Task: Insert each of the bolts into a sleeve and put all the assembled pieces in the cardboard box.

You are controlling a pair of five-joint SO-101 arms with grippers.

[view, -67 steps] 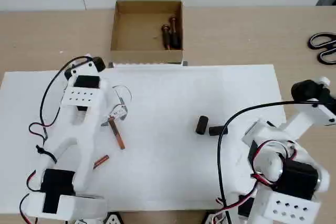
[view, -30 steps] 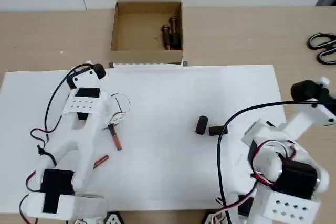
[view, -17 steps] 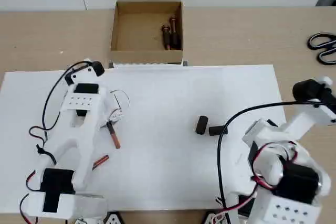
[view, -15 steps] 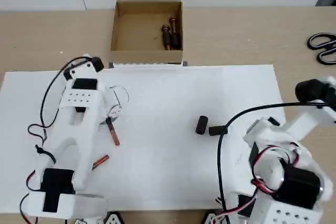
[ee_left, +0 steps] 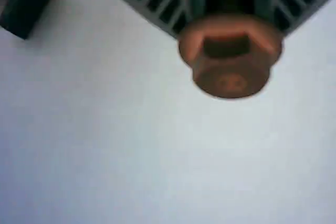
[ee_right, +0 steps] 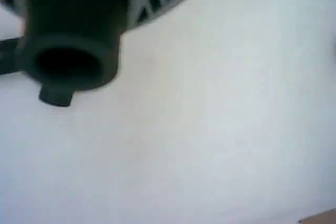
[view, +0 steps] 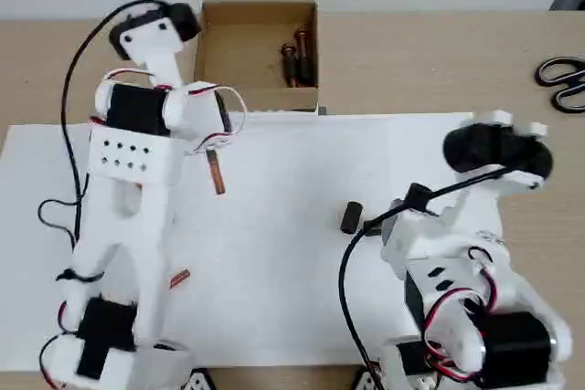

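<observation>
My left gripper (view: pixel 214 158) hangs above the white sheet in front of the cardboard box (view: pixel 238 59), shut on a copper bolt (view: pixel 217 174). The left wrist view shows that bolt's hex head (ee_left: pixel 231 61) end-on between the ribbed jaws. My right gripper (view: pixel 390 219) is low at the sheet's right part, shut on a black sleeve (view: pixel 372 226), whose hollow end (ee_right: pixel 68 56) faces the right wrist camera. Two more black sleeves lie just beside it. Another copper bolt (view: pixel 179 277) lies on the sheet near the left arm's base.
Assembled bolt-and-sleeve pieces (view: pixel 297 57) lie in the box's right side. Scissors (view: pixel 562 79) rest at the table's far right edge. The white sheet (view: pixel 292 308) covers the working area, and a loose sleeve (ee_left: pixel 25 4) shows in the left wrist view.
The left arm has lifted the bolt off the sheet and carried it up toward the box. The right arm has swung in from the right edge toward the two loose sleeves, holding a third.
</observation>
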